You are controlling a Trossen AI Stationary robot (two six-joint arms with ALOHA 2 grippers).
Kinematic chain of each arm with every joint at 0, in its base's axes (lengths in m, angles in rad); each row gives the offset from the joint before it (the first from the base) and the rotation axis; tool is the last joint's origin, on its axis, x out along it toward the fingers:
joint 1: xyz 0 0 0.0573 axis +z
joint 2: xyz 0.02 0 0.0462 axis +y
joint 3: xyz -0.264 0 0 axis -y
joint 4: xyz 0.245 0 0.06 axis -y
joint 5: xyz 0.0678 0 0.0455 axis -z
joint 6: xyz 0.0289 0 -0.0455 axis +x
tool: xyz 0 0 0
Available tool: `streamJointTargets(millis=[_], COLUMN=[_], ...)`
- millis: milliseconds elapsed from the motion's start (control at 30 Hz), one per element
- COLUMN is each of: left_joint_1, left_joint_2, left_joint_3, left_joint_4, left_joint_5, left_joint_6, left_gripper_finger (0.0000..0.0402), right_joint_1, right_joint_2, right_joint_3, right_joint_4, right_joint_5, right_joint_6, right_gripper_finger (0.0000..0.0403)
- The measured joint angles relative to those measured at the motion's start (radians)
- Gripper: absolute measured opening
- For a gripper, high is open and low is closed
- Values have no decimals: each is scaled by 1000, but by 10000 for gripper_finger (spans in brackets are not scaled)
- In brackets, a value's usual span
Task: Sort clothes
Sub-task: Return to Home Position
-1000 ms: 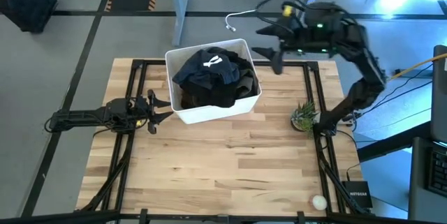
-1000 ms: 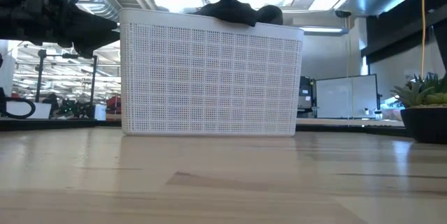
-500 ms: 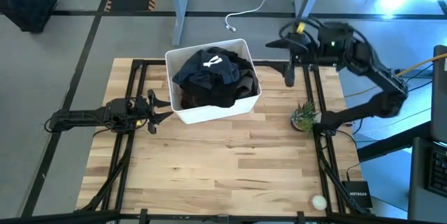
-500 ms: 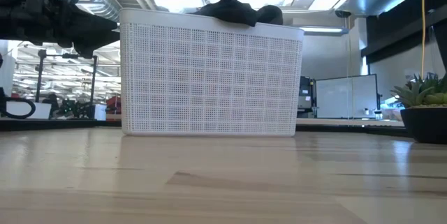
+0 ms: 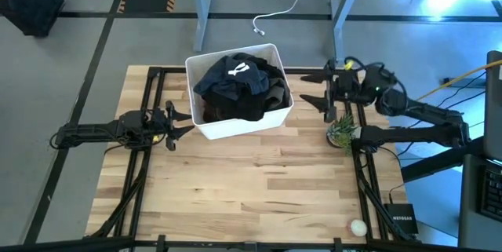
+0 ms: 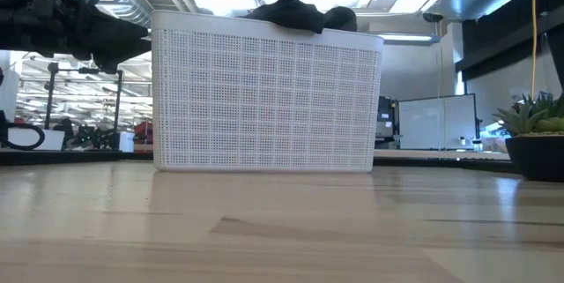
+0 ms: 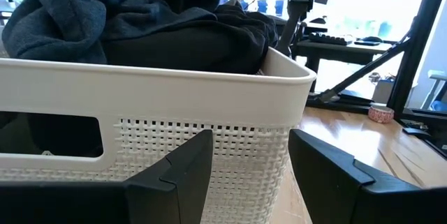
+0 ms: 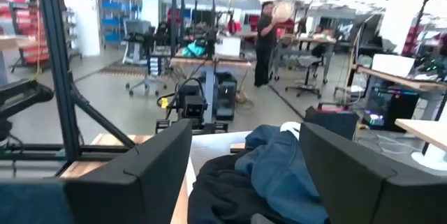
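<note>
The clothes (image 5: 239, 87) lie piled in a white plastic bin (image 5: 235, 129) at the table's far middle: a navy garment with a white mark (image 5: 237, 70) on top, black and olive-brown ones under it. The pile also shows in the left wrist view (image 7: 140, 21) and the right wrist view (image 8: 265, 175). My left gripper (image 5: 182, 122) is open and empty, just left of the bin, low over the table. My right gripper (image 5: 314, 89) is open and empty, right of the bin, pointing at it.
A small green spiky plant (image 5: 341, 131) in a dark pot stands at the table's right edge, under my right arm. A black frame runs along the table's sides. The near half of the wooden table (image 5: 251, 189) lies bare. A person (image 8: 265, 32) stands far off in the room.
My right gripper has swung from high over the table's far right corner down toward the table and its right edge, and now sits beside the bin, higher than its rim, level and pointing at it. My left arm and the clothes have kept still.
</note>
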Motion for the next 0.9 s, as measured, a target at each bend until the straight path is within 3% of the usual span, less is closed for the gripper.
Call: streamJointTargets(millis=[200,400,900], left_joint_1=[0,0,0], left_joint_2=[0,0,0], left_joint_3=[0,0,0], left_joint_4=[0,0,0], left_joint_5=[0,0,0], left_joint_6=[0,0,0], left_gripper_finger=[184,184,184], right_joint_1=[0,0,0], right_joint_2=[-31,-29,-29], right_joint_3=[-211,-334,-374], right_joint_4=[260,373,420], right_joint_5=[0,-1,-2], right_joint_6=[62,80,80], right_gripper_finger=[282,282,282])
